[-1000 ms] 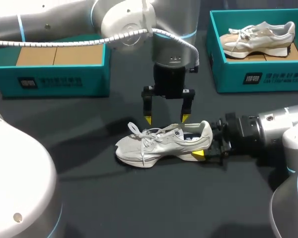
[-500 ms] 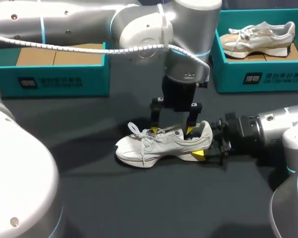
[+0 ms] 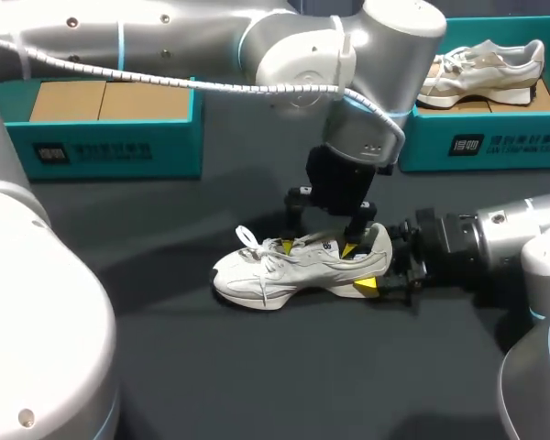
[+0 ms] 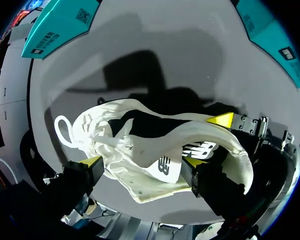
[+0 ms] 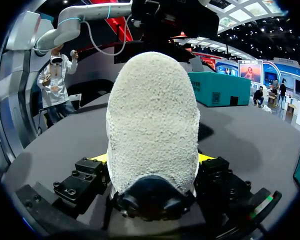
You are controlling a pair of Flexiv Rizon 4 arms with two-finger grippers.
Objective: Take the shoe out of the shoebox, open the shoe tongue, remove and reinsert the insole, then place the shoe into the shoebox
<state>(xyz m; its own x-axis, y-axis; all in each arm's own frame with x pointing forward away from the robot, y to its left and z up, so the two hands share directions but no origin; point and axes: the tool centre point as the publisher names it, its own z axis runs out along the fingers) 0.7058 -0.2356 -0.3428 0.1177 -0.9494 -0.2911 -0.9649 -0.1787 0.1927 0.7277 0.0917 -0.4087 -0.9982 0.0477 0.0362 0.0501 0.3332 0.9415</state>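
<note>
On dark tabletop (image 3: 257,367), out of its box: pale grey lace-up sneaker (image 3: 293,268), upright on its sole.
Right gripper (image 3: 374,275) clamps the sneaker's heel from both sides. Left gripper (image 3: 318,247) sits over the sneaker's collar, fingers spread wide either side of the tongue, holding nothing. Open teal cardboard shoebox (image 3: 101,147) is well behind the sneaker's toe.

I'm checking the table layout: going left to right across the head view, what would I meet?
First the left teal shoebox → pale shoe on the table → right teal shoebox, holding a second shoe.
</note>
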